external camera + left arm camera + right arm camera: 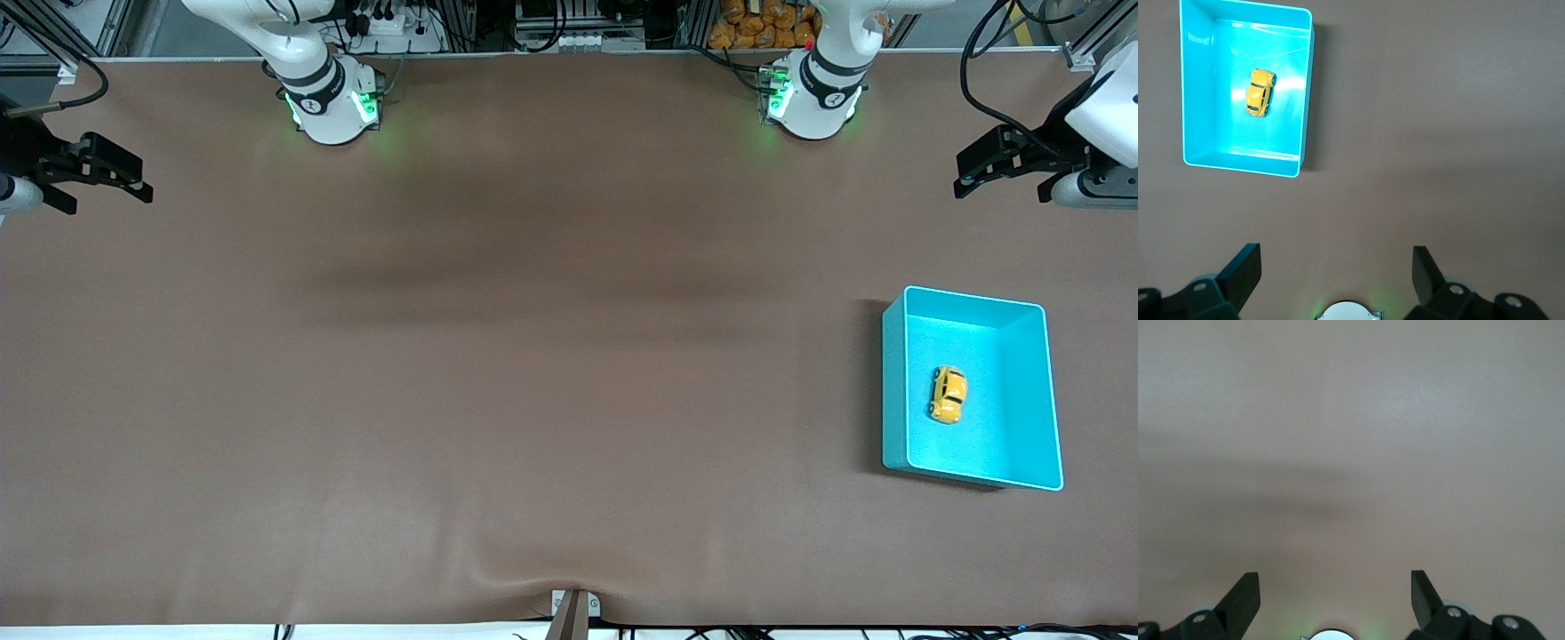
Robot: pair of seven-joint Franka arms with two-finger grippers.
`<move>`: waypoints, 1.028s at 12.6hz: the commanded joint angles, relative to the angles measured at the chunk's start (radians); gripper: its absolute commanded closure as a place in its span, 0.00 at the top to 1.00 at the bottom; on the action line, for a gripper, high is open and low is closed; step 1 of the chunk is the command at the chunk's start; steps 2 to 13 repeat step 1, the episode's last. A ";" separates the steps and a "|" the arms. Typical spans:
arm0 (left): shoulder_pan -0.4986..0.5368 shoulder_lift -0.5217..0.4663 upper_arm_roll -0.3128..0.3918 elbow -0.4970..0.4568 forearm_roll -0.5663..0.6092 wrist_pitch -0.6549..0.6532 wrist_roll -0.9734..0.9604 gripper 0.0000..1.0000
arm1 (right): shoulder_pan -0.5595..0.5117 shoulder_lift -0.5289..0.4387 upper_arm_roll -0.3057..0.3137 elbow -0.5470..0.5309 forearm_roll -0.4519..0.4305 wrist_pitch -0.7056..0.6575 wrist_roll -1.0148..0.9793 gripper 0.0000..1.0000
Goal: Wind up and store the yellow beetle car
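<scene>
While nothing but brown table (533,356) lies between the arms and the bin, I see both waiting high at the table's ends. My left gripper (982,173) hangs over bare cloth at the left arm's end, fingers (1241,270) spread wide and empty; my right gripper (120,178) does likewise at its own end. Nearer the camera, the turquoise bin (893,391) holds the yellow beetle car (948,394) on its floor.
</scene>
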 commanded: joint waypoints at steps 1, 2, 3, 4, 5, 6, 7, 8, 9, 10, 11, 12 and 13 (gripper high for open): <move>0.000 0.014 0.004 0.031 -0.019 -0.025 -0.006 1.00 | 0.010 0.005 -0.009 0.019 -0.005 -0.016 -0.003 1.00; 0.000 0.014 0.004 0.031 -0.019 -0.025 -0.006 1.00 | 0.010 0.005 -0.009 0.019 -0.005 -0.016 -0.003 1.00; 0.000 0.014 0.004 0.031 -0.019 -0.025 -0.006 1.00 | 0.010 0.005 -0.009 0.019 -0.005 -0.016 -0.003 1.00; 0.000 0.014 0.004 0.031 -0.019 -0.025 -0.006 1.00 | 0.010 0.005 -0.009 0.019 -0.005 -0.016 -0.003 1.00; 0.000 0.014 0.004 0.031 -0.019 -0.025 -0.006 1.00 | 0.010 0.005 -0.009 0.019 -0.005 -0.016 -0.003 1.00; 0.000 0.014 0.004 0.031 -0.019 -0.025 -0.006 1.00 | 0.010 0.005 -0.009 0.019 -0.005 -0.016 -0.003 1.00; 0.000 0.014 0.004 0.031 -0.019 -0.025 -0.006 1.00 | 0.010 0.005 -0.009 0.019 -0.005 -0.016 -0.003 1.00; 0.000 0.014 0.004 0.031 -0.019 -0.025 -0.006 1.00 | 0.010 0.005 -0.009 0.019 -0.005 -0.016 -0.003 1.00; 0.000 0.014 0.004 0.031 -0.019 -0.025 -0.006 1.00 | 0.010 0.005 -0.009 0.019 -0.005 -0.016 -0.003 1.00; 0.000 0.014 0.004 0.031 -0.019 -0.025 -0.006 1.00 | 0.010 0.005 -0.009 0.019 -0.005 -0.016 -0.003 1.00; 0.000 0.014 0.004 0.031 -0.019 -0.025 -0.006 1.00 | 0.010 0.005 -0.009 0.019 -0.005 -0.016 -0.003 1.00; 0.000 0.014 0.004 0.031 -0.019 -0.025 -0.006 1.00 | 0.010 0.005 -0.009 0.019 -0.005 -0.016 -0.003 1.00; 0.000 0.014 0.004 0.031 -0.019 -0.025 -0.006 1.00 | 0.010 0.005 -0.009 0.019 -0.005 -0.016 -0.003 1.00</move>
